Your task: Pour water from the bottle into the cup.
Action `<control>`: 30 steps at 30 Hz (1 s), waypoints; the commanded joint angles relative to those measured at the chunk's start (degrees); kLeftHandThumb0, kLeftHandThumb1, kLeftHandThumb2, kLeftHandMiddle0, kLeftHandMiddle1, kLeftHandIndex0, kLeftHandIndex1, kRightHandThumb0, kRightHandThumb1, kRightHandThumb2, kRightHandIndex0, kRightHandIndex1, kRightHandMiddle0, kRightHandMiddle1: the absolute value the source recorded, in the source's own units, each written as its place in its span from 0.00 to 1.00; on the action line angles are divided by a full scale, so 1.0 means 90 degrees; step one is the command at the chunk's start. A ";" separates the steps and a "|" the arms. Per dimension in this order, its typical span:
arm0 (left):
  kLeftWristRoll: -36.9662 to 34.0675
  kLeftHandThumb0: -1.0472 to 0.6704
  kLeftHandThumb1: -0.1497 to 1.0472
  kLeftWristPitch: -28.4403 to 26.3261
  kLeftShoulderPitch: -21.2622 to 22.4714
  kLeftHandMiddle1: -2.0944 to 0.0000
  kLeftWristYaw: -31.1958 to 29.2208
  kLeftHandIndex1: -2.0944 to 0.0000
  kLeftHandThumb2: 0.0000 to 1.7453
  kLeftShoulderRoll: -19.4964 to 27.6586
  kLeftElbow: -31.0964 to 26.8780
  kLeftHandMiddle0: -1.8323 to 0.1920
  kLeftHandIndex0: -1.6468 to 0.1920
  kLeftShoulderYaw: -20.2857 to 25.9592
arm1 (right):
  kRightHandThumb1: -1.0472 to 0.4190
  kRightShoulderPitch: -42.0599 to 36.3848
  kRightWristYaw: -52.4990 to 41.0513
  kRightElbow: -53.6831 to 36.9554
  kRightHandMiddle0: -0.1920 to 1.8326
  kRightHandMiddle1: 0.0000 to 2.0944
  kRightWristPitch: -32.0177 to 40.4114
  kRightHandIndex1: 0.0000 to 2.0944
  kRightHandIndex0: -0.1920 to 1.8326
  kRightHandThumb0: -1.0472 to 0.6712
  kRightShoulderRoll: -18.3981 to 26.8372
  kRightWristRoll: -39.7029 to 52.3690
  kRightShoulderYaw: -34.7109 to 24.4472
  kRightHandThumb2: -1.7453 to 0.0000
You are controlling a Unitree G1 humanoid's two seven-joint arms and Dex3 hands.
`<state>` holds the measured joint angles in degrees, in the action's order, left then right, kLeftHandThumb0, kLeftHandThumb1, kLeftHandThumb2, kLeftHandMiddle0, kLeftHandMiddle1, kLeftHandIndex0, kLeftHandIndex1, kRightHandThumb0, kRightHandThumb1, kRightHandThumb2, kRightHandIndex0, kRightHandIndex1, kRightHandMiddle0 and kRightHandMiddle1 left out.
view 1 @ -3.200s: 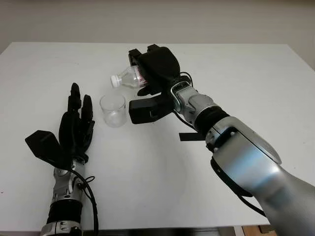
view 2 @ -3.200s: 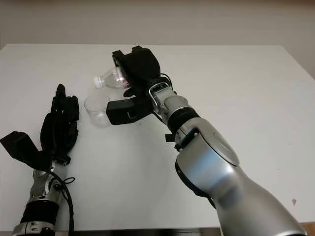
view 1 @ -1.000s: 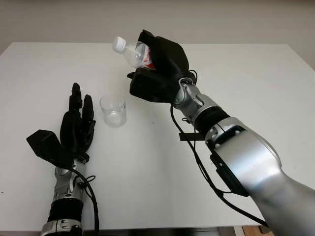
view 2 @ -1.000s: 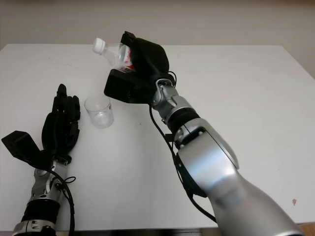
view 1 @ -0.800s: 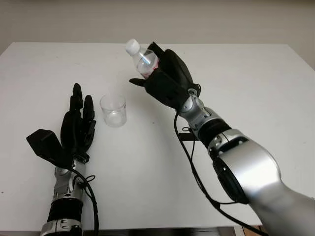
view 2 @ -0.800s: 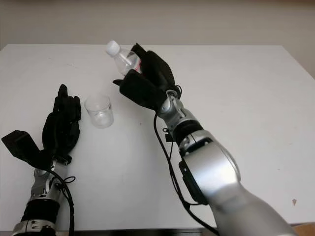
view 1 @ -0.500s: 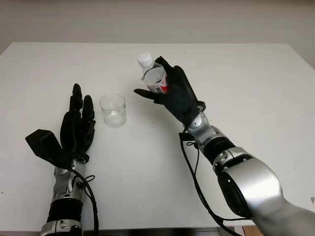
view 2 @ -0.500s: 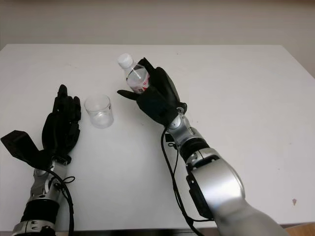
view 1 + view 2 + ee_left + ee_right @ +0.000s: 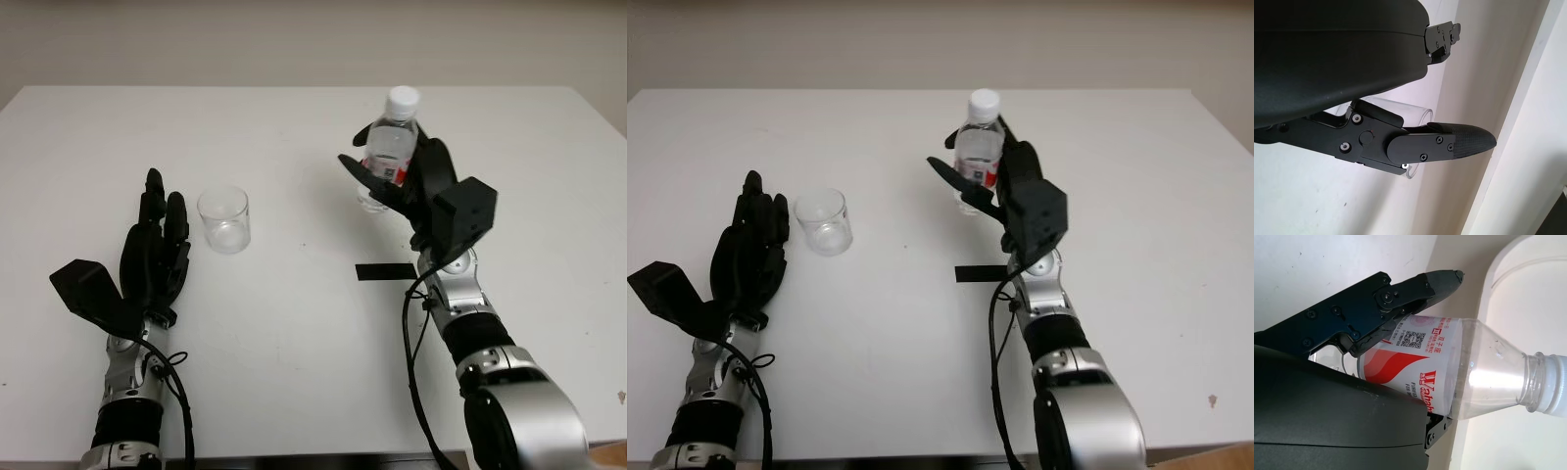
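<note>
Bottle (image 9: 392,147) swung upright, in right robot hand (image 9: 416,186)

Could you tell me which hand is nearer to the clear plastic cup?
Left. The left hand is open just beside the clear plastic cup; the right hand grips the clear plastic water bottle well across the table.

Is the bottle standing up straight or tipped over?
Standing up straight. The bottle has its white cap pointing up, and the right hand grips its body, well away from the cup.
</note>
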<state>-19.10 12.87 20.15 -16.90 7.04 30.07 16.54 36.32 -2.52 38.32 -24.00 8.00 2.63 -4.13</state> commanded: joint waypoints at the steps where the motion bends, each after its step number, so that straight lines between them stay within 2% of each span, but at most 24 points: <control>1: 0.0046 0.19 1.00 -0.0088 -0.0273 0.97 0.0040 0.99 0.25 -0.0097 0.0124 0.99 0.99 -0.0043 | 0.00 -0.0233 -0.0024 -0.0593 0.42 1.00 0.0326 1.00 0.67 0.40 -0.0106 0.0154 -0.0056 0.78; 5: -0.0022 0.19 1.00 -0.0208 -0.0305 0.97 0.0021 0.99 0.24 -0.0102 0.0024 0.99 1.00 -0.0021 | 0.00 -0.0623 0.0069 -0.1320 0.43 1.00 0.1107 1.00 0.68 0.39 -0.0223 0.0164 -0.0024 0.78; 11: -0.0037 0.20 1.00 -0.0225 -0.0348 0.97 0.0014 0.99 0.23 -0.0089 -0.0031 0.99 1.00 0.0013 | 0.00 -0.0710 0.0115 -0.1503 0.45 1.00 0.1778 1.00 0.72 0.39 -0.0191 0.0083 -0.0053 0.78; 19: -0.0059 0.19 1.00 -0.0276 -0.0459 0.98 -0.0013 0.99 0.23 -0.0075 -0.0181 1.00 1.00 0.0002 | 0.00 -0.0786 -0.0266 -0.1902 0.57 1.00 0.2717 1.00 0.76 0.40 0.0034 -0.0115 0.0113 0.78; 30: -0.0038 0.19 1.00 -0.0332 -0.0593 0.97 -0.0044 0.99 0.23 -0.0048 -0.0344 0.99 1.00 -0.0010 | 0.00 -0.1008 -0.0150 -0.2171 0.56 1.00 0.3584 1.00 0.73 0.41 0.0033 -0.0335 0.0169 0.78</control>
<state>-19.55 10.59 17.38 -17.36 6.96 25.69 16.52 27.30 -4.03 20.67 7.84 8.22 -0.45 -2.39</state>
